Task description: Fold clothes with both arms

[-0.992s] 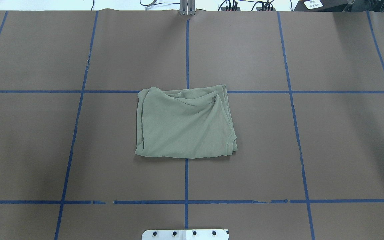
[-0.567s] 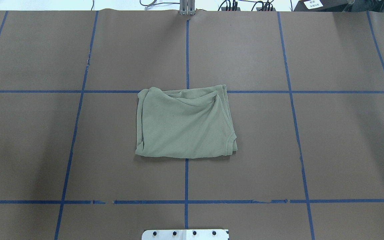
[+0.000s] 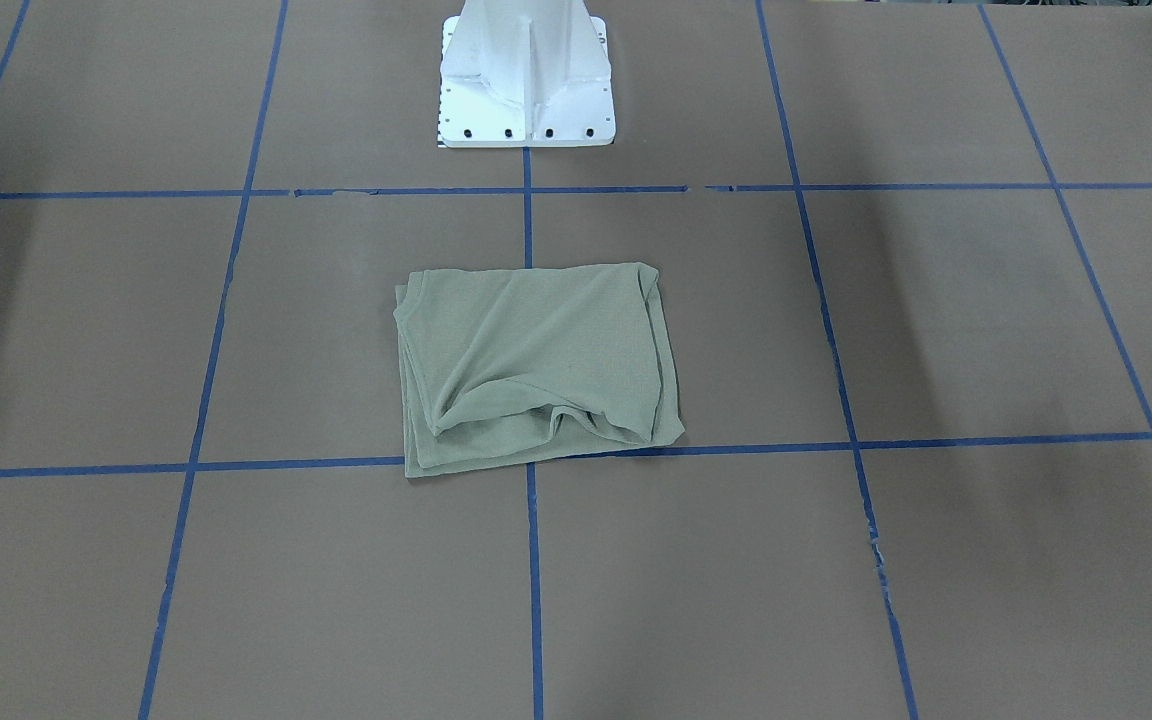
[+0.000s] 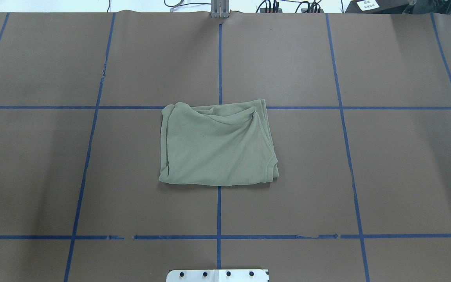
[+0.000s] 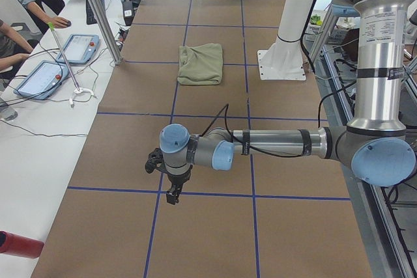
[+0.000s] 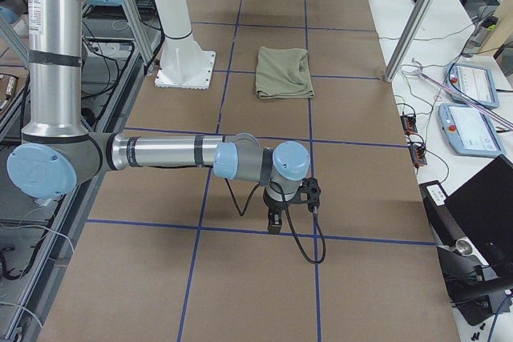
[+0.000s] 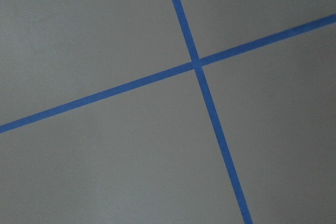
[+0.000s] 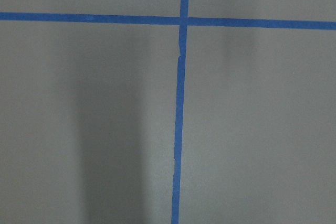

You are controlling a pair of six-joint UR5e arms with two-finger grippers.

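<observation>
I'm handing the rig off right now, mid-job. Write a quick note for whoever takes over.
Left claw: low over bare table, far from the shirt, nothing seen in it; open or shut cannot be told.
Right claw: same, at the opposite end.
Shirt: mid-table, across the blue tape lines, folded into a compact rectangle, clear of both claws.
Done: folding appears complete.
Left: perhaps smoothing the rumpled far edge; otherwise likely nothing.
</observation>
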